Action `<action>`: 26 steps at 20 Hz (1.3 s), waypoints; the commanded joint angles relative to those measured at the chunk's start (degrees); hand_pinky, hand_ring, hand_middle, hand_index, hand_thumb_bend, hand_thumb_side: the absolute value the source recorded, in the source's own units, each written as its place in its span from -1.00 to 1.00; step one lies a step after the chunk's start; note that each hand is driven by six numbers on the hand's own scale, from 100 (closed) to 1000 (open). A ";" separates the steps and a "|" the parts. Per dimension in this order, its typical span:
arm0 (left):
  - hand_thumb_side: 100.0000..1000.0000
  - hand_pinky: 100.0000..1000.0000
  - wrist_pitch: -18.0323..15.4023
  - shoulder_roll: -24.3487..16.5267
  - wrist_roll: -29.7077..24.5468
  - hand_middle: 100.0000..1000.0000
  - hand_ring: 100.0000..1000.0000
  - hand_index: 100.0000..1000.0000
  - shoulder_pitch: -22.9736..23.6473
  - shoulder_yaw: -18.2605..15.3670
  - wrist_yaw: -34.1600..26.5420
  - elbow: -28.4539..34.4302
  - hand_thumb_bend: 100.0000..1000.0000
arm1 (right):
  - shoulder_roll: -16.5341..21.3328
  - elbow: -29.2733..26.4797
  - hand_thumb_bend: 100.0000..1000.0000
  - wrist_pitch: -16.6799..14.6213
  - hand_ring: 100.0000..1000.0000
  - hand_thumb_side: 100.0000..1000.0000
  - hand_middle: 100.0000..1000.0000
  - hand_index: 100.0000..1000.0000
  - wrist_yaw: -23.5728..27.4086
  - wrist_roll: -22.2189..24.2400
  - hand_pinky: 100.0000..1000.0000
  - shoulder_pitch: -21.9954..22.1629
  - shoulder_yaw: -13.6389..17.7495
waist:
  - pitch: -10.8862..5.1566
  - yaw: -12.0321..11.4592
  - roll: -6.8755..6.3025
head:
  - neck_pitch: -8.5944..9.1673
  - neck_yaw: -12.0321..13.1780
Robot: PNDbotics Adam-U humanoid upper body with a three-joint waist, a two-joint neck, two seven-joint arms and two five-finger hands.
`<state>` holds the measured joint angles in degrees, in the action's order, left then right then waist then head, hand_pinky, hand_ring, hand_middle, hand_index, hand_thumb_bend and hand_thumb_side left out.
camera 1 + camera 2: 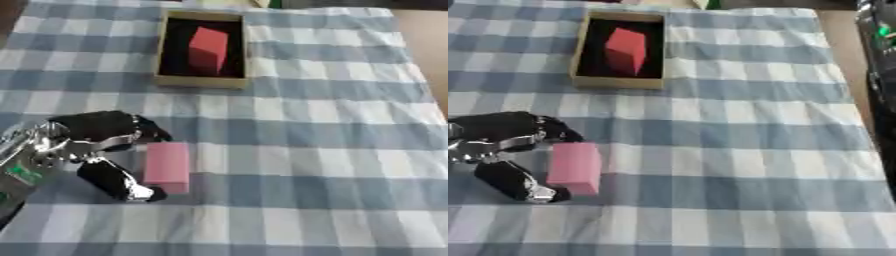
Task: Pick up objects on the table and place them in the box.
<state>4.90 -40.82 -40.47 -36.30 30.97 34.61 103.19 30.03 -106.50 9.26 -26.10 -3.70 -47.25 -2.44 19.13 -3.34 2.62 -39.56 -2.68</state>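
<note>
1. Left hand (92,150): fingers and thumb spread around the pink block (167,167), fingers at its far end, thumb at its near end; closure not yet evident, nothing lifted.
2. Pink block: lies flat on the tabletop (332,150), immediately right of the palm, long axis running away from the robot.
3. Box (201,80): well beyond, already holding a red block (208,50).
4. Right hand: partly visible, fingers out of view. The right eye view alone shows it, at the right edge.

One block (208,50) in the far box (200,81); another block (167,166) near, beside left hand (92,145)
</note>
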 commanded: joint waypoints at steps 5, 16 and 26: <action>0.17 0.12 0.38 -0.46 4.84 0.11 0.21 0.55 -1.01 -0.63 0.15 1.56 -0.63 | 0.80 0.27 -0.65 0.21 0.47 0.19 -0.11 0.33 0.56 -0.05 0.56 -0.14 1.00 | -1.05 0.02 -0.12 | 0.66 0.06; 0.05 -0.15 3.54 -1.68 10.02 -0.10 -0.08 0.34 -1.03 -3.39 -3.94 7.16 -1.00 | 0.38 1.45 -0.65 0.20 0.47 0.18 -0.12 0.33 0.05 -0.32 0.56 -0.40 1.42 | -1.23 -0.14 -0.12 | 0.71 -0.17; -0.03 -0.16 5.28 -5.28 12.95 -0.12 -0.12 0.33 -5.94 -10.24 -9.68 9.41 -1.00 | -0.28 1.16 -0.67 -0.33 0.46 0.17 -0.12 0.33 -0.32 -0.30 0.56 -1.90 1.28 | -0.72 0.42 -0.34 | 2.15 0.19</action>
<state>10.24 -44.21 -28.07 -41.19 22.44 26.05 112.32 28.98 -104.59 9.11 -26.11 -4.01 -48.08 -1.75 19.52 -2.98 2.52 -38.18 -2.65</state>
